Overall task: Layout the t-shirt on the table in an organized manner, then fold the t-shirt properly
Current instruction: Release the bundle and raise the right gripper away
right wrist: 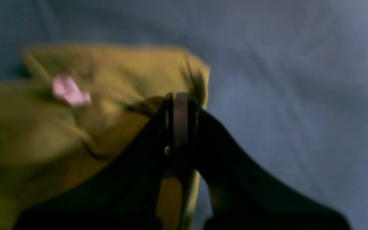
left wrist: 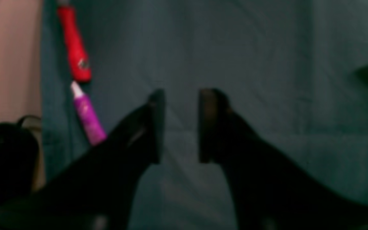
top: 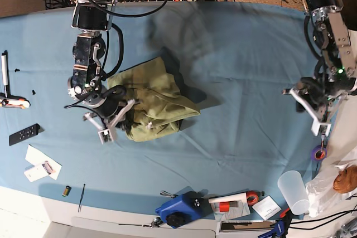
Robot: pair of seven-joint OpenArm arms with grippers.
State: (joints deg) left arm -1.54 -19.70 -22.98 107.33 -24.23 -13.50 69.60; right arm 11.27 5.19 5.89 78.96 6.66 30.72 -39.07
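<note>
The olive-green t-shirt [top: 155, 103] lies bunched in a heap left of the middle of the blue-covered table [top: 245, 48]. My right gripper [top: 124, 114] is at the heap's left edge. In the right wrist view its jaws are pressed together [right wrist: 180, 119] above the edge of the t-shirt [right wrist: 107, 80]; a pale tag [right wrist: 69, 91] shows on the cloth. My left gripper [top: 311, 110] hangs over bare blue cloth near the right edge, far from the shirt. In the left wrist view it is open [left wrist: 180, 124], with nothing between the fingers.
A red-handled screwdriver [left wrist: 74, 44] and a purple marker [left wrist: 88, 116] lie by the table edge near my left gripper, beside a black object [left wrist: 8, 159]. A plastic cup [top: 293, 190], a blue tool [top: 178, 210], a remote [top: 24, 134] and papers [top: 39, 168] sit along the front and left.
</note>
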